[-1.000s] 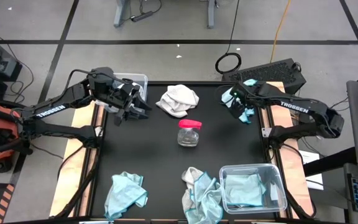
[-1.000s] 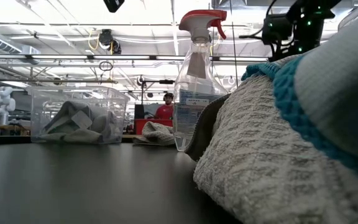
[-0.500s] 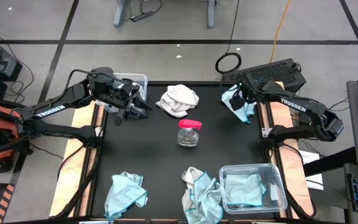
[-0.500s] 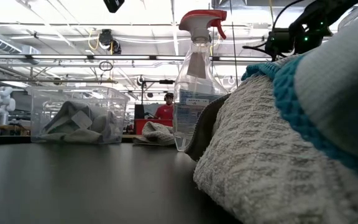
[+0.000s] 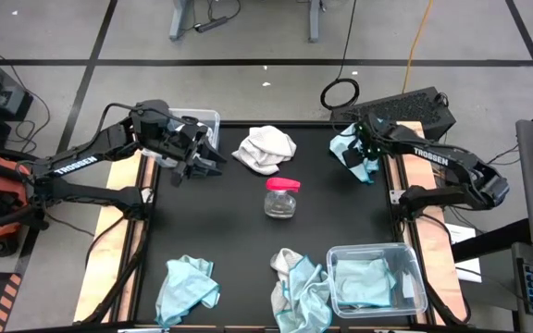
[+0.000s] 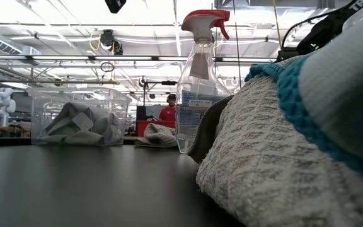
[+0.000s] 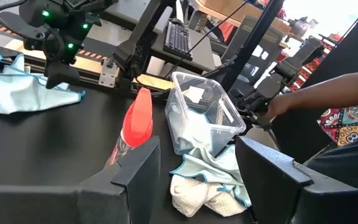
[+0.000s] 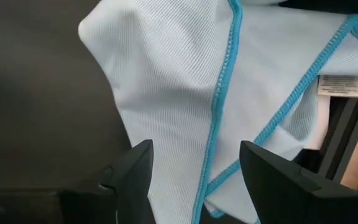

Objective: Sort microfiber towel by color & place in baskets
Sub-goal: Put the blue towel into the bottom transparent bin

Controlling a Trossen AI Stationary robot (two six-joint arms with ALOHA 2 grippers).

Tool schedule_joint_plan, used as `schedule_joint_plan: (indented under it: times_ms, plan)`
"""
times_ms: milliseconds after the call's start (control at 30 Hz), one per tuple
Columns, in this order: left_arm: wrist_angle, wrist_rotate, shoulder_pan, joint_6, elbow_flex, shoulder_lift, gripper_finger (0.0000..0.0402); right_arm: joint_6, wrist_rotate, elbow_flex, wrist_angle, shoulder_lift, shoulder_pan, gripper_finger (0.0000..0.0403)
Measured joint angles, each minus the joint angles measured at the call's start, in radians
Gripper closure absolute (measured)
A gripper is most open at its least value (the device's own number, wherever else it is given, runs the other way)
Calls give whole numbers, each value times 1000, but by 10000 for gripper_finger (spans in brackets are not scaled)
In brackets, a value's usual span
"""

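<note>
A light blue towel (image 5: 346,148) lies bunched at the table's far right. My right gripper (image 8: 194,180) hangs open just over it, fingers pointing down on either side of a stitched edge (image 8: 219,106). At the far left, my left gripper (image 5: 206,165) waits open in the air beside a clear basket (image 6: 77,116) that holds whitish-grey towels. A white towel (image 5: 265,148) lies at the far middle. Another blue towel (image 5: 188,287) lies near left, and a mixed white and blue pile (image 5: 299,289) lies near the middle. The near-right basket (image 5: 405,296) holds a blue towel. My right gripper's open fingers (image 8: 129,177) stand very close over the light blue towel; I cannot tell whether they touch it.
A clear spray bottle with a red head (image 5: 282,196) stands upright at the table's middle. A keyboard (image 5: 405,106) sits beyond the table's near right side. A person's arm (image 7: 334,99) shows past the table's near right side in the left wrist view.
My right gripper has gone toward the table's right edge and down over the light blue towel, rolling a little as it went. Its fingers have stayed open. The towel lies where it was.
</note>
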Motion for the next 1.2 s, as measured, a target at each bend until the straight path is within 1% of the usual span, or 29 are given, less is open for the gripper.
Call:
schedule_joint_plan:
  times_ms: [200, 467, 633, 733, 1000, 1200]
  plan:
    - [0, -34, 0, 0, 0, 0, 187, 22, 0, -26, 92, 17, -2, 172]
    - [0, -63, 0, 1, 0, 0, 188, 21, -5, -42, 112, 177, -12, 172]
    - [0, -67, 0, 0, 0, 0, 187, 26, 42, -42, 126, 203, 11, 180]
    - [0, -67, 0, 0, 0, 0, 187, 23, 42, -42, 130, 204, 10, 205]
    - [0, -68, 0, 0, 0, 0, 188, 0, 28, -41, 124, 204, 10, 310]
    - [0, -74, 0, -1, 0, 0, 188, -2, 26, -41, 122, 204, 10, 369]
